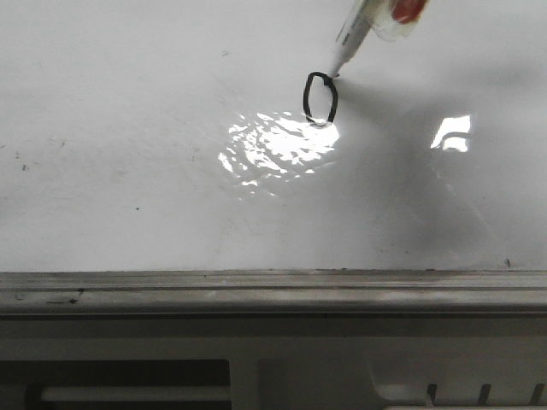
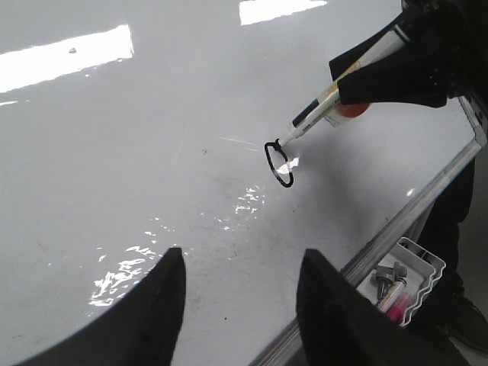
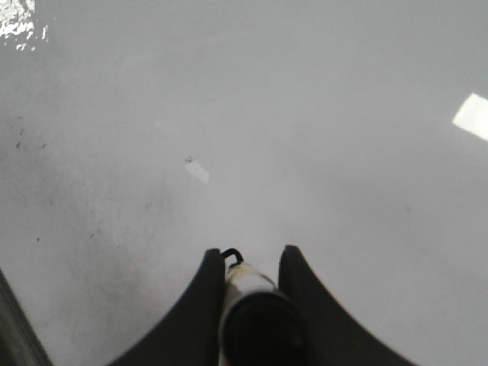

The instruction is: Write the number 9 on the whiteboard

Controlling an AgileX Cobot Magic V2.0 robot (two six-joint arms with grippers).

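Your right gripper (image 3: 245, 293) clamps marker pen (image 1: 352, 38); tip touches top right of closed loop, number 9 (image 1: 321, 97), mid whiteboard (image 1: 128, 128). Stem not drawn; judge stroke runs toward ledge (image 1: 256, 290). Left gripper (image 2: 240, 293) spread, empty, well apart. Right wrist view hides most of loop.

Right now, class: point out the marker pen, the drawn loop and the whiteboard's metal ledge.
marker pen (image 1: 350, 44), front view, on its white barrel.
drawn loop (image 1: 308, 96), front view, on its left stroke.
metal ledge (image 1: 256, 290), front view, on its grey top face.
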